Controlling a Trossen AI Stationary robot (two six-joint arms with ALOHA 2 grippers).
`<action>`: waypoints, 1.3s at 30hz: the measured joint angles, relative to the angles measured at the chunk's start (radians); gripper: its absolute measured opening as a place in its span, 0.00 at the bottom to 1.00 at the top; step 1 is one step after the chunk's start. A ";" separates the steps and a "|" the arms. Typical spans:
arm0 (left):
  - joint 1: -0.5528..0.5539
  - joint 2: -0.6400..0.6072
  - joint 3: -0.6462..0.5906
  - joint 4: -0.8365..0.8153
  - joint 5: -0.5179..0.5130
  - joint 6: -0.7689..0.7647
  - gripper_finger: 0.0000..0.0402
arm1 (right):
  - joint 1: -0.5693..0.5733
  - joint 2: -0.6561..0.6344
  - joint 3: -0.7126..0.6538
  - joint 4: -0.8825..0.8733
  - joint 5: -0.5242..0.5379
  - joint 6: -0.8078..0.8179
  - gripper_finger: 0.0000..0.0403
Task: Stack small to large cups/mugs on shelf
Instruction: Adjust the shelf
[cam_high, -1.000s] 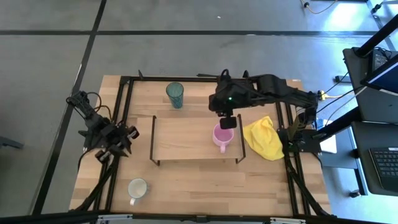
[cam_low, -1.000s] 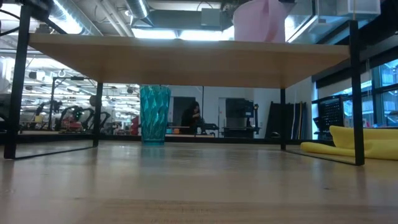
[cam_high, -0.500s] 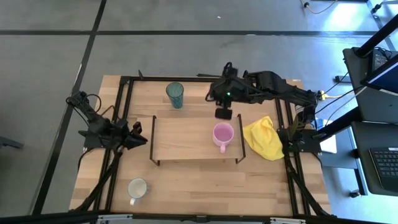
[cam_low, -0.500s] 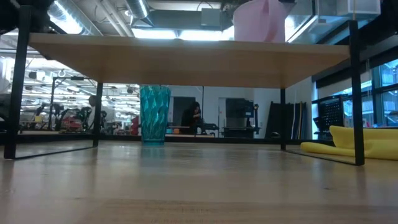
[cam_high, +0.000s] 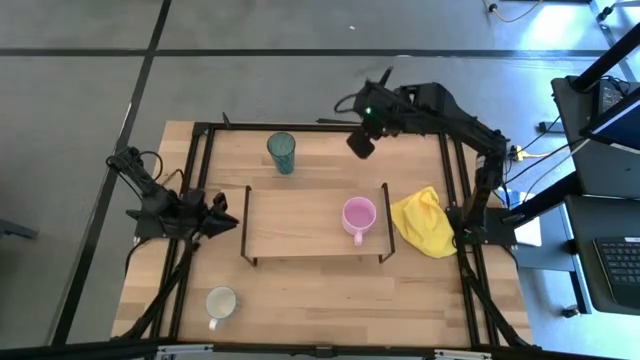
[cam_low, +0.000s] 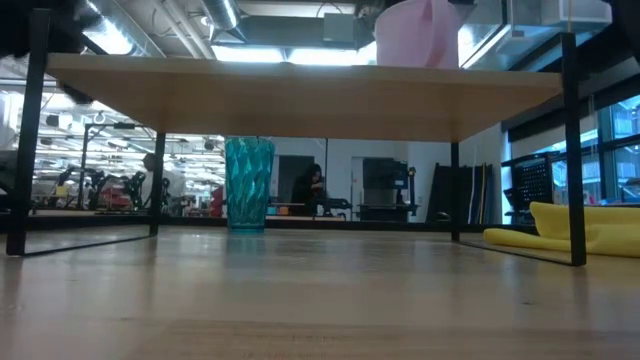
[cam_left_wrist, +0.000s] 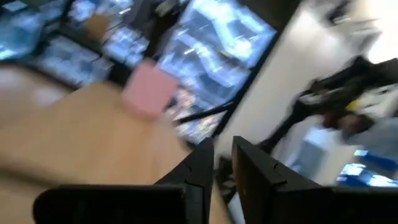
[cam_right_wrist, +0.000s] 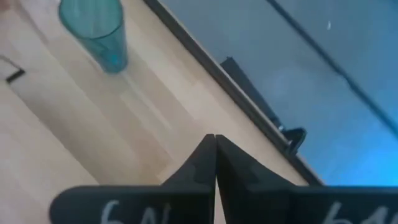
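Presently: right gripper (cam_high: 361, 144), fingers pressed together and holding nothing, raised at upper centre of the high view, clear of the shelf (cam_high: 300, 222), judged so as not to disturb what stands on it. Left gripper (cam_high: 222, 214), fingers nearly together with a thin gap, empty, just off the shelf's left end, pointing toward it.

Cups, three: one pink mug (cam_high: 358, 217) upright on the shelf's right part; one teal tumbler (cam_high: 282, 152) on the table (cam_high: 300, 290) behind the shelf; one white mug (cam_high: 220, 302) at lower left, well apart.

Cloth, one: yellow cloth (cam_high: 425, 222), right of the shelf.

Nothing is stacked yet.
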 joint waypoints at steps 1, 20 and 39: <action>0.000 0.000 0.000 -0.051 -0.020 -0.035 0.13 | -0.018 0.000 0.000 0.000 -0.016 0.019 0.02; -0.001 0.005 0.311 -0.866 -0.147 -0.239 0.00 | -0.253 -0.002 -0.097 -0.008 -0.289 0.103 0.00; 0.000 0.005 0.301 -0.959 -0.148 -0.494 0.00 | -0.335 -0.001 -0.549 0.008 -0.439 0.071 0.00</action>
